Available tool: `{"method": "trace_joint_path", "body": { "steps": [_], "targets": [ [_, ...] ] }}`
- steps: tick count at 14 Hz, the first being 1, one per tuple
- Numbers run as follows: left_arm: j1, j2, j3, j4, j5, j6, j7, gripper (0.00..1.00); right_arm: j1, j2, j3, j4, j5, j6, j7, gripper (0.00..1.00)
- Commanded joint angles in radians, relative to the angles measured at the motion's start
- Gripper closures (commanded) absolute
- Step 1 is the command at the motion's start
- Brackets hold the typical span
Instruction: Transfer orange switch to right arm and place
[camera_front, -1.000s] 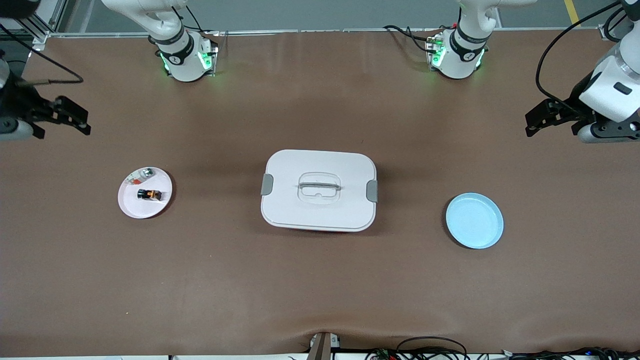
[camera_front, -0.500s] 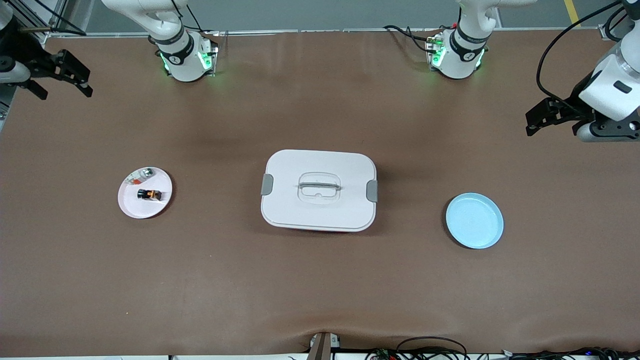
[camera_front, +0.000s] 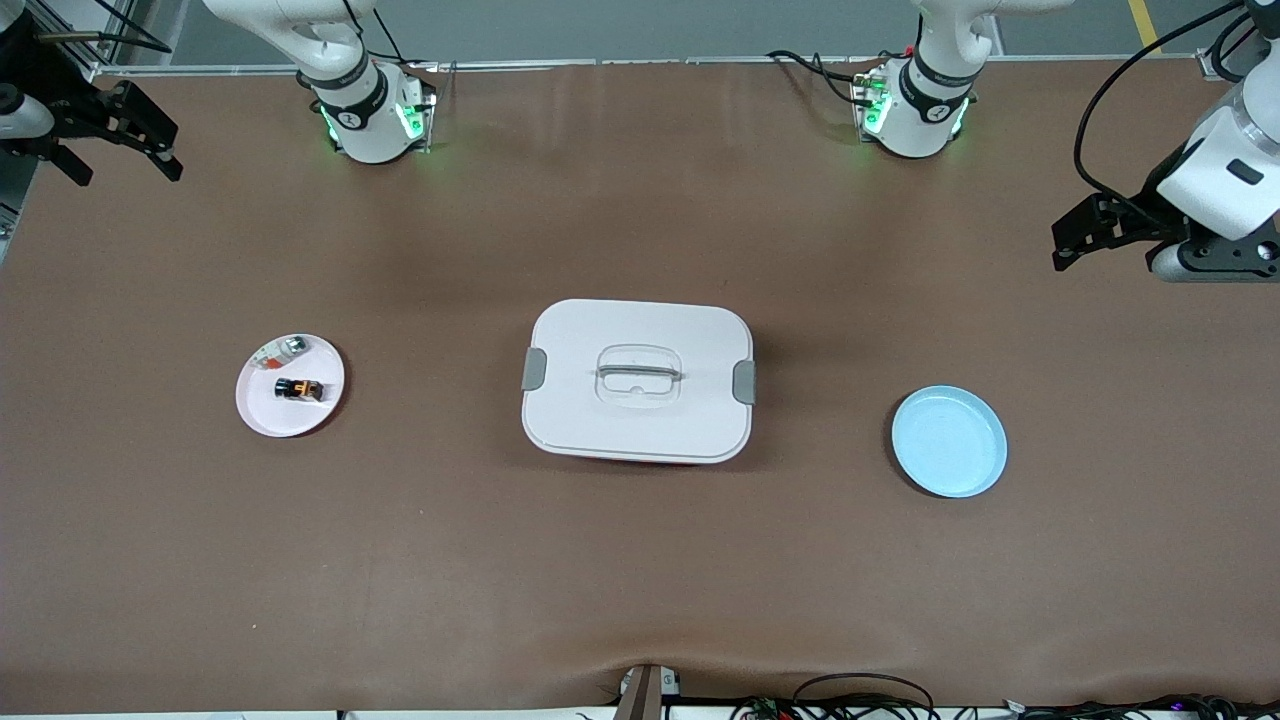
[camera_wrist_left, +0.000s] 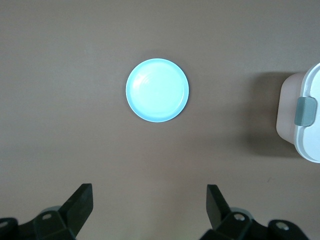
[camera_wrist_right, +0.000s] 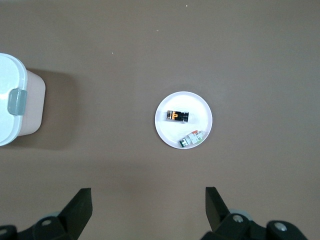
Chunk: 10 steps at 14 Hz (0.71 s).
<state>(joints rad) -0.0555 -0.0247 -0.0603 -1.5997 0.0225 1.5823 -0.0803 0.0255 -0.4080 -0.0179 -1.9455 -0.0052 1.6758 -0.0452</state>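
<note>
**Both arms were parked high, and the switch already lay on the white plate**

You had the orange switch (camera_front: 299, 388) lying on its side on the white plate (camera_front: 262, 412), toward the right arm's end of the table, just beside a small silvery-clear part (camera_front: 292, 345) that sat on the same plate, farther from the front camera. The right gripper (camera_front: 105, 135) hung over the table's corner at that end, its fingers spread wide and empty; the left gripper (camera_front: 1100, 232) hung over the table edge at the left arm's end, also spread and empty. The blue plate (camera_front: 950, 442) sat bare, and the closed white box (camera_front: 638, 380) stood between the two plates.

Judging by how things lay, the placing looked done, so the step in hand was likely just clearing away. To do that well, you wanted both arms up and well clear of the plate, so that no finger or cable brushed it. If you had needed another grasp, you wanted to come straight down and close across the switch's short sides, keeping off the silvery part (camera_wrist_right: 192, 138) beside the switch (camera_wrist_right: 177, 116).
</note>
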Motion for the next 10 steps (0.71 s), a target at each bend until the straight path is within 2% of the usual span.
{"method": "trace_joint_path", "body": {
  "steps": [1,4,10],
  "targets": [
    [0.000,-0.011,0.007,0.004,-0.018,-0.007,0.005,0.00,-0.006,0.110,-0.007,0.130,0.018,-0.074,0.013,0.00],
    [0.002,-0.008,0.007,0.015,-0.018,-0.008,0.004,0.00,-0.006,0.208,-0.007,0.238,0.014,-0.120,0.015,0.00],
    [0.002,-0.006,0.007,0.017,-0.016,-0.008,0.004,0.00,-0.010,0.294,-0.007,0.284,0.016,-0.111,0.015,0.00]
  ]
}}
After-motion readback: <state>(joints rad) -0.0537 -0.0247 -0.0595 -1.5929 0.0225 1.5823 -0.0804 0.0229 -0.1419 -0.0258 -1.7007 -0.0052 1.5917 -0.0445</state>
